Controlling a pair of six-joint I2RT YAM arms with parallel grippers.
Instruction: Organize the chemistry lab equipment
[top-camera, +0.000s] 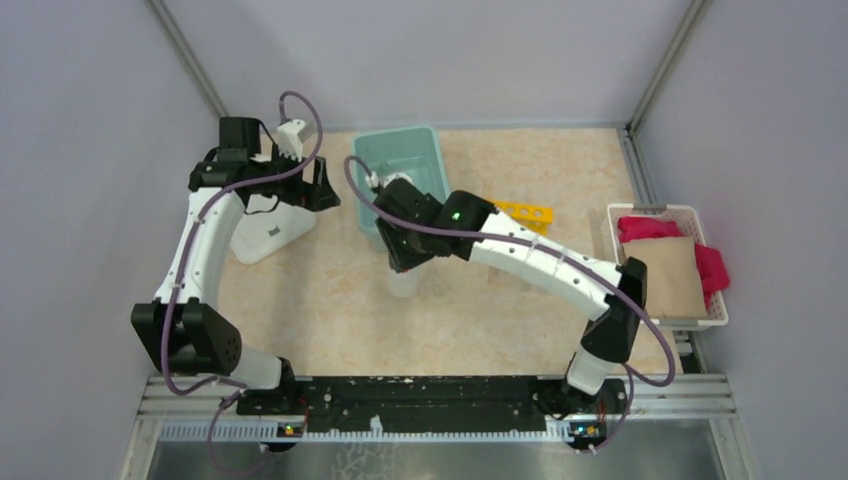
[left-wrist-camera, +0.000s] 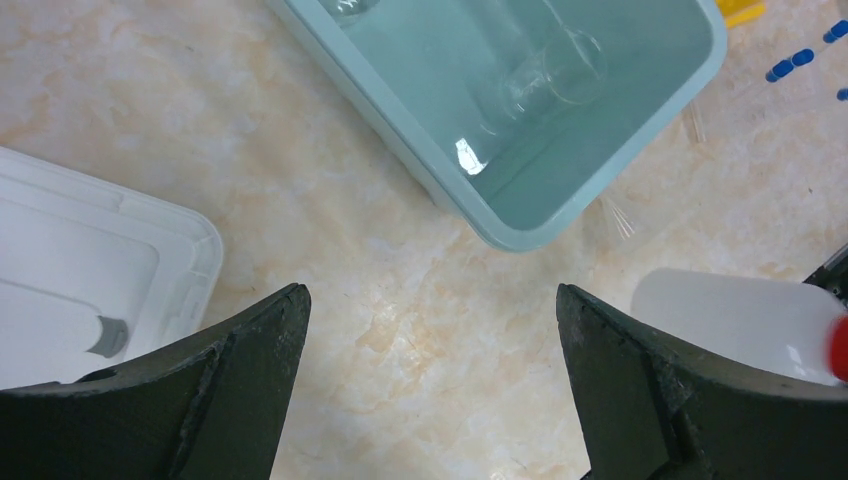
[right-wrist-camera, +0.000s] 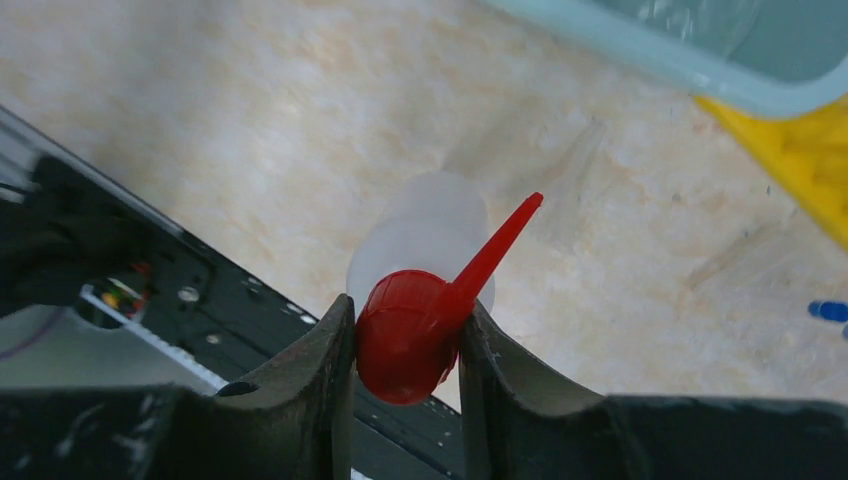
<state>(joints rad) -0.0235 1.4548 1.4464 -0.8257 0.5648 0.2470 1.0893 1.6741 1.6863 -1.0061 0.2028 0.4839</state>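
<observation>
My right gripper (right-wrist-camera: 405, 335) is shut on the red cap of the translucent squeeze bottle (right-wrist-camera: 425, 235), whose pointed nozzle sticks out up and to the right. In the top view the bottle (top-camera: 403, 285) is held above the table just in front of the teal bin (top-camera: 405, 155), under the right gripper (top-camera: 403, 262). A clear glass cup (left-wrist-camera: 555, 75) lies inside the bin (left-wrist-camera: 520, 235). The yellow holed rack (top-camera: 525, 213) lies right of the bin. Blue-capped test tubes (left-wrist-camera: 785, 65) lie on the table near it. My left gripper (left-wrist-camera: 430, 300) hangs open over bare table, left of the bin.
A white container (top-camera: 270, 235) sits at the left, beside the left gripper. The white basket (top-camera: 668, 322) of pink and brown cloths stands at the right edge. The black rail with the arm bases runs along the near edge (right-wrist-camera: 250, 310).
</observation>
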